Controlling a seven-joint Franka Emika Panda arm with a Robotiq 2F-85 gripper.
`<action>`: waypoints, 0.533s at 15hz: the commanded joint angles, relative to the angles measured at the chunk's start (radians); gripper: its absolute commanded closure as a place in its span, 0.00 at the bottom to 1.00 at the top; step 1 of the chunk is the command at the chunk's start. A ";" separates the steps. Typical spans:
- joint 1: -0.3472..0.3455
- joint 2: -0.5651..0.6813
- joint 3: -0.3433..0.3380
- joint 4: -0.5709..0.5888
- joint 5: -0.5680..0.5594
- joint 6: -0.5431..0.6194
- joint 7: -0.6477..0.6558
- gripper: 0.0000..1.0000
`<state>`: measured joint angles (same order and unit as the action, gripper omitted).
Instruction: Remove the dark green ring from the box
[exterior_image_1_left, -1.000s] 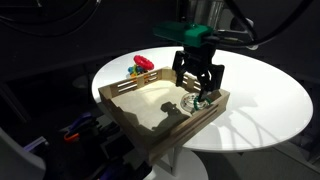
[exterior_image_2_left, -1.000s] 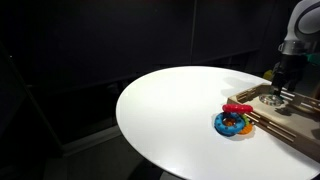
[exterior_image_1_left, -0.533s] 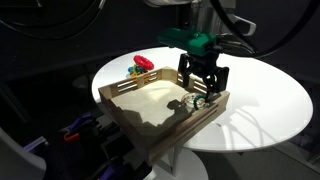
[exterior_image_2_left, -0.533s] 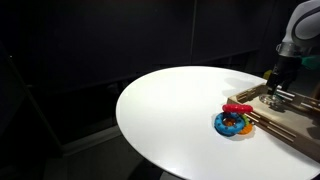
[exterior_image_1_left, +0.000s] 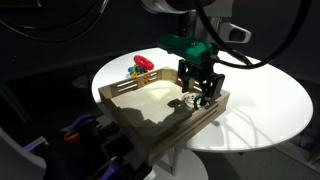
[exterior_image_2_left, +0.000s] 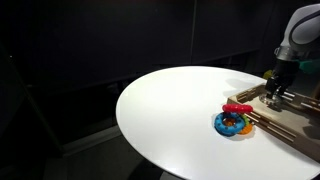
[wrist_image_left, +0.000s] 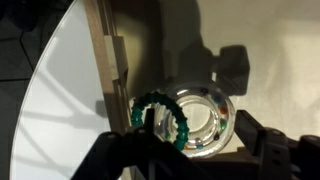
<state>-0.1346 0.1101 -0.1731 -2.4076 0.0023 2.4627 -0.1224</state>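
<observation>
The dark green ring (wrist_image_left: 159, 122) is a beaded loop lying in a corner of the wooden box (wrist_image_left: 112, 70), overlapping a clear ring with coloured beads (wrist_image_left: 203, 120). In the wrist view my gripper (wrist_image_left: 200, 152) is open, with one finger on the green ring's side and the other beyond the clear ring, the clear ring and part of the green ring between them. In an exterior view my gripper (exterior_image_1_left: 199, 95) is low inside the box (exterior_image_1_left: 125, 118) at its near right corner. In an exterior view it (exterior_image_2_left: 272, 95) hangs over the box (exterior_image_2_left: 290, 130) at the right edge.
The box stands on a round white table (exterior_image_1_left: 260, 95). A stack of coloured rings with a red piece on top (exterior_image_2_left: 233, 120) sits on the table beside the box; it also shows behind the box in an exterior view (exterior_image_1_left: 141, 66). The surroundings are dark.
My gripper has moved down into the box corner and a little to the right, closer over the rings. The rings have not moved.
</observation>
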 joint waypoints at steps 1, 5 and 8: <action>-0.015 -0.007 0.009 -0.007 0.010 0.020 -0.018 0.48; -0.014 -0.016 0.008 -0.006 0.003 0.009 -0.007 0.81; -0.010 -0.030 0.010 -0.008 -0.002 0.003 -0.001 0.98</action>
<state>-0.1347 0.1073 -0.1731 -2.4075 0.0023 2.4653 -0.1224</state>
